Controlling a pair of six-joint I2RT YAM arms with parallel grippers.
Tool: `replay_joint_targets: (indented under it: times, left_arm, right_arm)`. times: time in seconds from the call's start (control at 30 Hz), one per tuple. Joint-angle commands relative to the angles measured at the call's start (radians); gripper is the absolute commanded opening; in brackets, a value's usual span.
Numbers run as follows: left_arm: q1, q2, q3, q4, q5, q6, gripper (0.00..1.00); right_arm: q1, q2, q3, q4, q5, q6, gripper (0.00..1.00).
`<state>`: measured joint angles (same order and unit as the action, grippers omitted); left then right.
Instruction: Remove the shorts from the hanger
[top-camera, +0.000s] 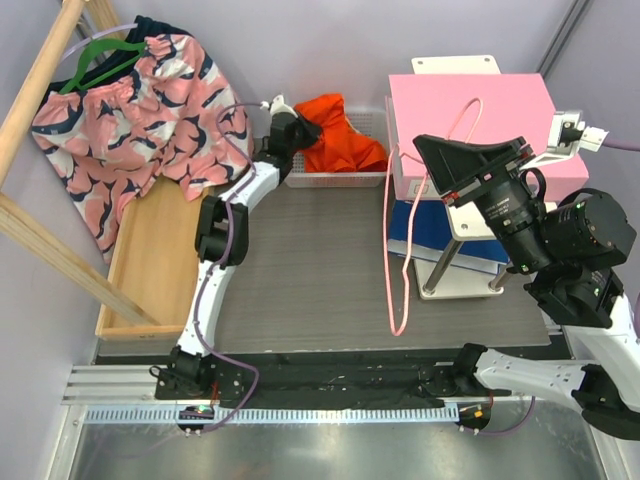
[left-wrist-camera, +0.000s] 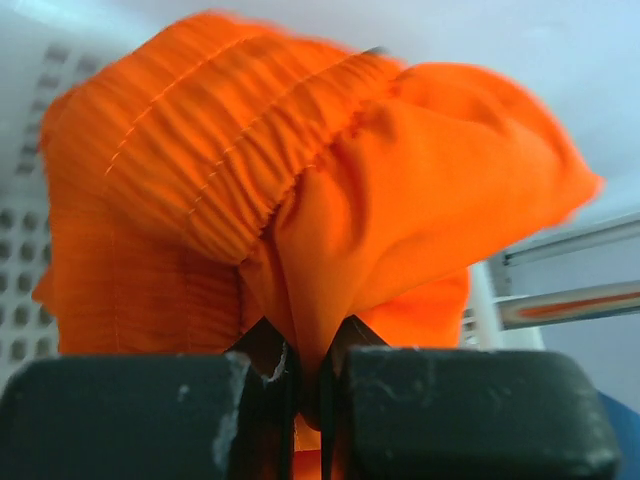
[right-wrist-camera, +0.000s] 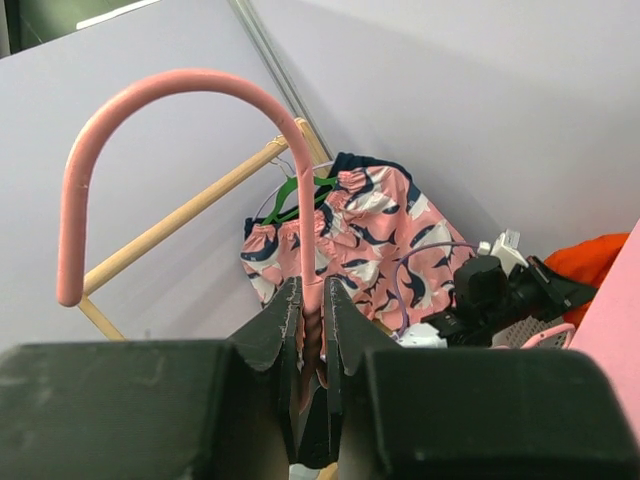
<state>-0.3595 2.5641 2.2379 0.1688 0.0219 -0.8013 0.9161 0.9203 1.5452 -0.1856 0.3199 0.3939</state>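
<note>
The bright orange shorts (top-camera: 340, 135) lie bunched in the white mesh basket (top-camera: 370, 178) at the back of the table. My left gripper (top-camera: 297, 132) is shut on a fold of the shorts (left-wrist-camera: 330, 200) at the basket's left end. The pale pink wire hanger (top-camera: 393, 240) hangs bare in front of the pink box. My right gripper (top-camera: 428, 150) is shut on the hanger's neck (right-wrist-camera: 318, 330), just below its hook (right-wrist-camera: 130, 110). No part of the shorts touches the hanger.
A pink garment with navy and white pattern (top-camera: 130, 120) hangs on a green hanger (top-camera: 100, 60) from a wooden rack (top-camera: 40, 80) at the back left. A wooden tray (top-camera: 150, 260) lies left. A pink box (top-camera: 480, 120) on a stand sits right.
</note>
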Motion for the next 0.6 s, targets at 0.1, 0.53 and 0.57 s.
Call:
replay_joint_targets:
  times: [0.1, 0.53, 0.57]
  left_arm:
    - [-0.013, -0.110, -0.075, 0.043, -0.047, 0.036, 0.01]
    - [-0.018, -0.184, -0.182, -0.066, 0.021, 0.004, 0.41]
    - [-0.016, -0.211, -0.190, -0.074, 0.023, 0.010, 0.47]
  right_arm:
    - [0.000, 0.003, 0.038, 0.026, 0.001, -0.024, 0.01]
    - [0.000, 0.035, 0.049, -0.024, -0.010, 0.010, 0.01]
    - [0.000, 0.048, 0.074, -0.041, -0.015, 0.002, 0.01]
